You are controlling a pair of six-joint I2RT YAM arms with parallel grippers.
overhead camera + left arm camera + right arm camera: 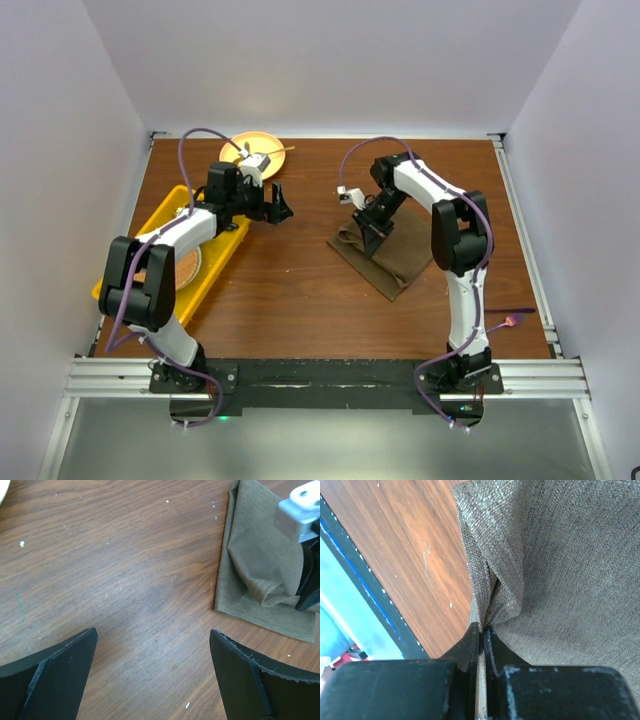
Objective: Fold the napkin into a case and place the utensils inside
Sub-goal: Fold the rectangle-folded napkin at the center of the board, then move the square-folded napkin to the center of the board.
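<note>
napkin (560,555) cropped by edges, utensils (512,319) not in the wrist views

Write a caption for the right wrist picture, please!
Right gripper pinching a fold of the olive-brown napkin.

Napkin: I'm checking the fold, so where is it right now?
In the top view the napkin lies folded on the right half of the table, its lower-left folded edge pinched in the shut right tool.

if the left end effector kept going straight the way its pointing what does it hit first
Most likely the wooden table: only wood shows between the fingers of the open left end effector. The napkin lies off to the side of that line; depth is unclear.
</note>
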